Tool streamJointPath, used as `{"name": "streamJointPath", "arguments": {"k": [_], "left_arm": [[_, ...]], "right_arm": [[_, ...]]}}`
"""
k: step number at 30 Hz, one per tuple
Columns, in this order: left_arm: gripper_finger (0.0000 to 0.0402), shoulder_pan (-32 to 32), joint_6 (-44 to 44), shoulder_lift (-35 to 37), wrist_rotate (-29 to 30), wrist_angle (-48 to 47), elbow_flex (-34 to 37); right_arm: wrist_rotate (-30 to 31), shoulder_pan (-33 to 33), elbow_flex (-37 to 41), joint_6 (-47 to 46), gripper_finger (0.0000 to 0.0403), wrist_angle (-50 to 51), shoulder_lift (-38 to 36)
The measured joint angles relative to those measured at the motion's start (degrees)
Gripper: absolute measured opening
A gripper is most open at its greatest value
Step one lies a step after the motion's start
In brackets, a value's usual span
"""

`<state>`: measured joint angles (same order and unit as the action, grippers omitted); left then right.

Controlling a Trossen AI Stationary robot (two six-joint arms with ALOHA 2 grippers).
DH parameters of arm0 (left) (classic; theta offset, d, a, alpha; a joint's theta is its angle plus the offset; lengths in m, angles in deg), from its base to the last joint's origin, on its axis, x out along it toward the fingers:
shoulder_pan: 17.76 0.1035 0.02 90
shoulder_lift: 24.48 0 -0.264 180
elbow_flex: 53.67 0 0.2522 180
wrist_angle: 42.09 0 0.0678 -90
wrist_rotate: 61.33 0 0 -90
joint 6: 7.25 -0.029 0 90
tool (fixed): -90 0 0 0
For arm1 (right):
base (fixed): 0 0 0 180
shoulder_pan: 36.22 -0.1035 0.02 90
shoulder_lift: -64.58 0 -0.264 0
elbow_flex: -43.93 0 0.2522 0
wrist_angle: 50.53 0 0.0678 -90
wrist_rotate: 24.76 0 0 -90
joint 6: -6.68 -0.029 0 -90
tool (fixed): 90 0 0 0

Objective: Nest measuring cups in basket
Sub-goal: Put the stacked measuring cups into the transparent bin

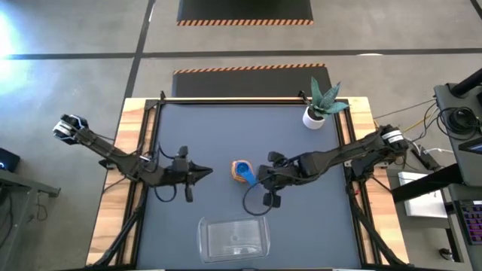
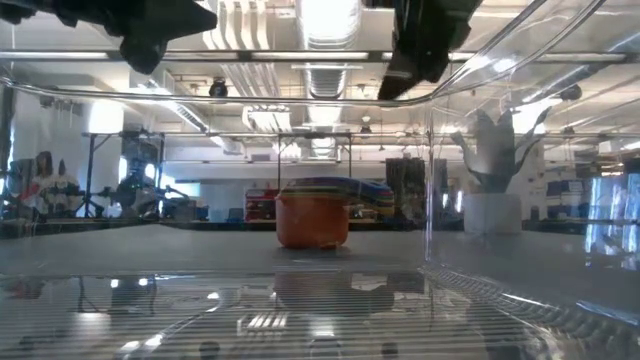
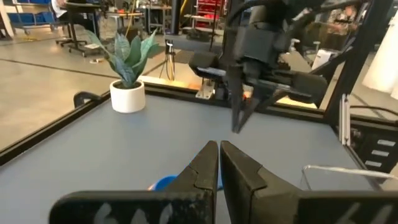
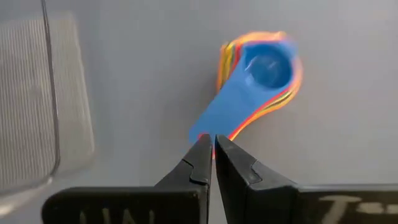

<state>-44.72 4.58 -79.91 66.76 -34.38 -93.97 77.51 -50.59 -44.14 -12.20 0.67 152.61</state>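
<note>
Cups: nested stack of measuring cups (image 1: pixel 242 172), blue on top, stands mid-table, outside the basket (image 1: pixel 234 238).
Basket: near the front edge.
Right gripper (image 1: pixel 261 179): fingers nearly closed, just beside the handles.
Left gripper (image 1: pixel 205 172): fingers together, left of the stack, holding nothing.

Scene evenly and brightly lit from overhead; rows of ceiling strip lights are seen in the low view, with glare streaked across the clear transparent plastic rectangular basket (image 2: pixel 480 90) walls and striped reflections on its floor. Soft shadows are cast on the grey table top (image 1: pixel 226 128). The nested stack of coloured plastic measuring cups (image 4: pixel 261 68) is rendered blurred in the right wrist view
</note>
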Motion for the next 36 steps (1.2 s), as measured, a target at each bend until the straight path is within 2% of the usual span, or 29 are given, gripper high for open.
{"name": "streamJointPath", "arguments": {"k": [3,7,14,25,29,36], "left_arm": [[0.0000,0.04,0.01,0.53,0.02,0.23,0.32],[0.0000,0.02,-0.85,0.12,-0.02,0.17,0.02],[0.0000,0.04,-2.14,-2.59,-0.02,0.20,-0.95],[0.0000,0.04,-2.38,-3.62,0.22,-0.02,-0.97],[0.0000,0.04,-2.38,-3.62,0.28,-0.02,-0.97],[0.0000,0.04,-2.21,-3.62,0.28,-0.02,-0.97]], "right_arm": [[-2.06,0.00,-0.86,1.09,0.0023,2.11,2.86],[-1.27,0.00,-1.55,2.87,0.0069,3.66,6.56],[4.47,0.17,-3.95,-3.18,0.0189,4.38,12.28],[4.93,0.52,-7.35,-10.05,0.0364,4.42,11.32],[5.79,0.52,-7.01,-11.14,0.0392,4.18,11.52],[6.24,1.27,-6.85,-12.78,0.0397,3.56,11.52]]}}
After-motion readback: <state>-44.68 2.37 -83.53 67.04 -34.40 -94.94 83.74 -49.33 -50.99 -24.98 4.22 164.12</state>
